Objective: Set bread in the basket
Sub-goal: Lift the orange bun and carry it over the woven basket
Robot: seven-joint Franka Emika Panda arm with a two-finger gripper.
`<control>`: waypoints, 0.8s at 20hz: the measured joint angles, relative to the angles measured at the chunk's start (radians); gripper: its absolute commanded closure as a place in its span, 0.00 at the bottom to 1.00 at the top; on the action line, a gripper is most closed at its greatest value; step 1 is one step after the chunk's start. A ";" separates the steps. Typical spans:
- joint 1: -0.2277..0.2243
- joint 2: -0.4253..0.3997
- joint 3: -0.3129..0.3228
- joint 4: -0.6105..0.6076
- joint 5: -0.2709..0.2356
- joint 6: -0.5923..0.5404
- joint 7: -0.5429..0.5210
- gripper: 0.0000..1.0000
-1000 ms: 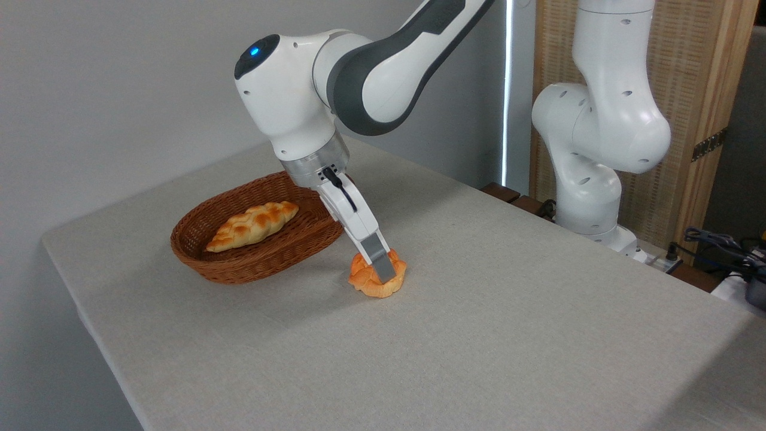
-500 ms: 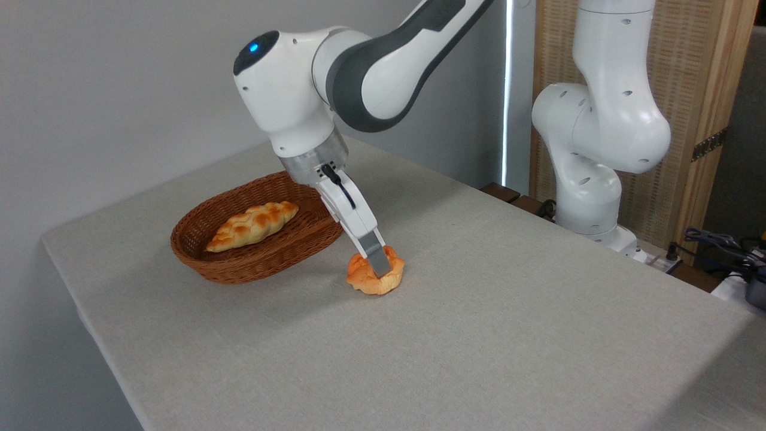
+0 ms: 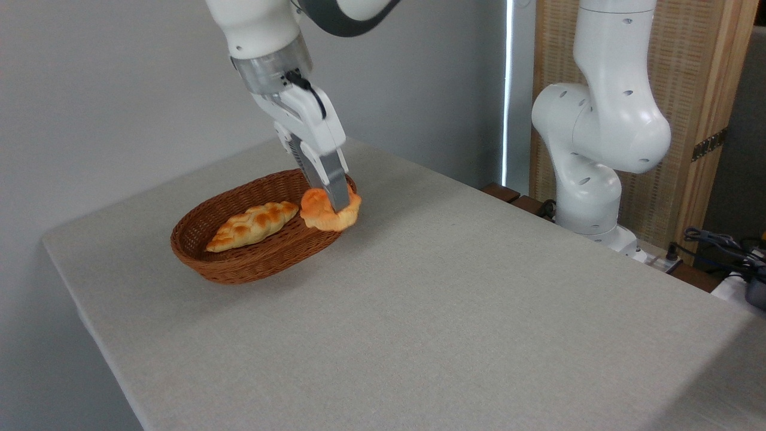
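While the end effector [image 3: 335, 200] is clamped on the bread [image 3: 330, 211], hanging off the bench over the basket's [image 3: 239, 266] right rim, I'd carry it further left, clear of the braided loaf [image 3: 252, 225], lower, then let go.

The bread [image 3: 331, 211] hangs over the basket's [image 3: 239, 263] right end, right of the braided loaf [image 3: 252, 224] inside.

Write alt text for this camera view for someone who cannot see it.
A white robot arm's gripper holds a small orange bun in the air over the right end of a brown wicker basket. A paler braided loaf lies inside the basket, which sits on a grey table.
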 measured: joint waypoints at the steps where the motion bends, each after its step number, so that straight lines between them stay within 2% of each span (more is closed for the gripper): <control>1: 0.000 0.002 -0.028 0.000 -0.001 0.000 -0.054 0.36; 5: -0.006 0.023 -0.144 0.000 -0.012 0.009 -0.204 0.33; 9: -0.007 0.062 -0.212 0.000 -0.056 0.154 -0.338 0.29; 11: -0.014 0.084 -0.229 -0.004 -0.058 0.195 -0.380 0.23; 14: -0.031 0.108 -0.236 -0.028 -0.058 0.207 -0.394 0.02; 16: -0.033 0.114 -0.237 -0.048 -0.058 0.211 -0.394 0.00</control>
